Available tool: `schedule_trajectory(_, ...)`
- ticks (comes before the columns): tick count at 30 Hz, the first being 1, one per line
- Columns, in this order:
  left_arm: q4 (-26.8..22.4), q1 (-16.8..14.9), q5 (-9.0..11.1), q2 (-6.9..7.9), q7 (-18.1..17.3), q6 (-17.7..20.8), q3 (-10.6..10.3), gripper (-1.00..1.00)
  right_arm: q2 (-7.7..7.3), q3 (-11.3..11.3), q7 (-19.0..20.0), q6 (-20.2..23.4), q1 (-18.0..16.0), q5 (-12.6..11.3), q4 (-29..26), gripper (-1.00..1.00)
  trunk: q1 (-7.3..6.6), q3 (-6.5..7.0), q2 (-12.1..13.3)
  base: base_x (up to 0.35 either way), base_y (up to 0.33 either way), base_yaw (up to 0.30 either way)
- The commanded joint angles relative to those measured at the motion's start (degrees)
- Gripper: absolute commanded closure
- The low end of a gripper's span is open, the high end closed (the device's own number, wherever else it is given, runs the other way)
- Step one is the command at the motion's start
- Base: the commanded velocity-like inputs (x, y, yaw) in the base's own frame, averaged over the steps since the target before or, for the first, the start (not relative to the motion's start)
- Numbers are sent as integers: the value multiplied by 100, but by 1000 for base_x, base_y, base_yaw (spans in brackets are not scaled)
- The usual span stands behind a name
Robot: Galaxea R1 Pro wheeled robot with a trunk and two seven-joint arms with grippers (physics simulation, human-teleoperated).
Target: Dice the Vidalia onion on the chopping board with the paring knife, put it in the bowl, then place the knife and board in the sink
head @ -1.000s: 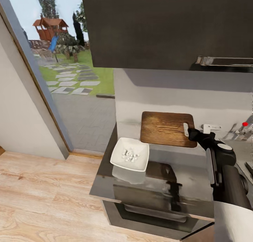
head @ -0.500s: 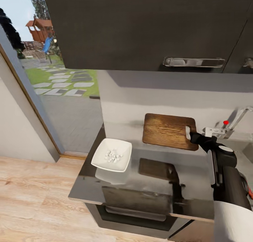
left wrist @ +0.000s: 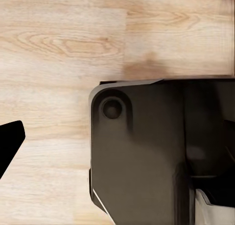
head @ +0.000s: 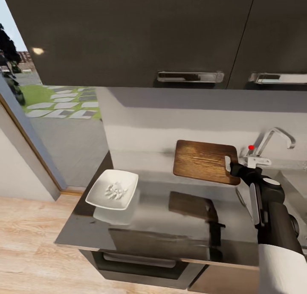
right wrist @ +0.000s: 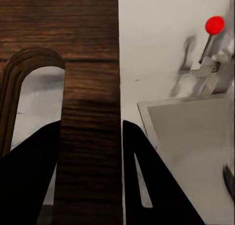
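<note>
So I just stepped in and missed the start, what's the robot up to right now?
The right pincer is clamped on the handle end of the chopping board, holding it lifted above the countertop, beside the sink with its chrome tap. The bowl sits at the counter's other end with pale diced onion already in it. Putting the board into the sink is not yet done.

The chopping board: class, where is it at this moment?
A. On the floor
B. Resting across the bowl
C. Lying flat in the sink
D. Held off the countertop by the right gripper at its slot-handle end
D: the right gripper clamps the chopping board beside its slot, above the countertop.
</note>
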Motion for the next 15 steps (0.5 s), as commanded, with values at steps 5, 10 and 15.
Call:
schedule_trajectory(5,-10,2,-61,-8,-6,-10,29,-100,3,1,1,25,-5,38,45,100,4,-10,-12,0,-276,0)
schedule_trajectory(10,-8,2,-61,-8,-7,-10,26,-100,14,2,-541,27,-5,38,248,100,4,-10,-12,0,-273,0)
schedule_trajectory(15,-3,2,-61,-8,-6,-10,26,-100,32,2,-1323,1,-5,30,635,100,4,-10,-12,0,-264,0)
